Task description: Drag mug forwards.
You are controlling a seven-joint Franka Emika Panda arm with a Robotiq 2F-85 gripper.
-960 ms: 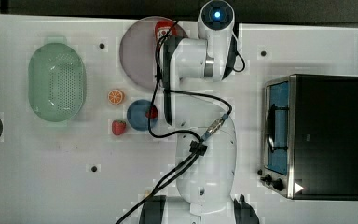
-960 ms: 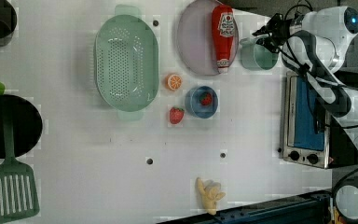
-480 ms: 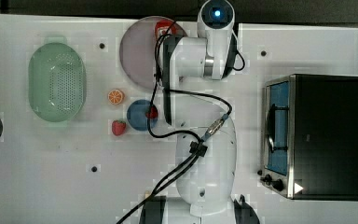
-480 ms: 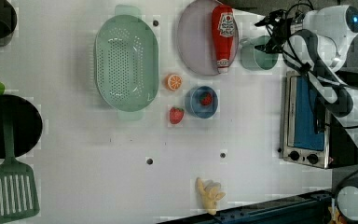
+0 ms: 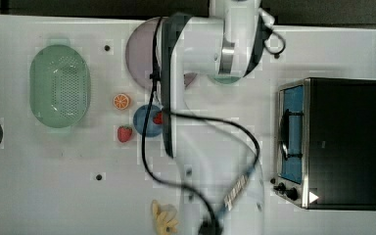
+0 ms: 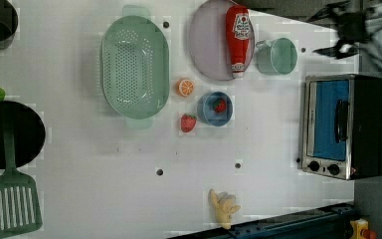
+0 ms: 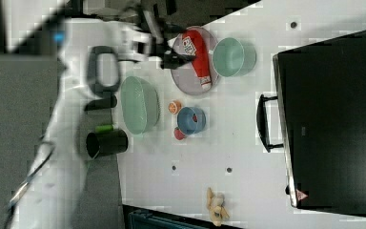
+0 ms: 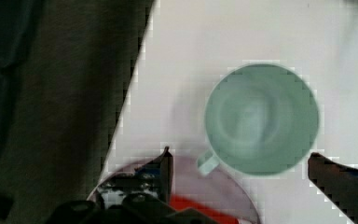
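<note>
The mug (image 6: 278, 56) is standing upright on the white table (image 6: 104, 164), just beside the grey plate (image 6: 209, 45) at its three o'clock in the left view, handle pointing toward the plate. The ketchup bottle (image 6: 238, 37) is lying on that plate. The gripper (image 8: 242, 170) is hanging above with its fingers (image 8: 165, 165) spread wide, gripping nothing; the mug is sitting free between and beyond them.
</note>
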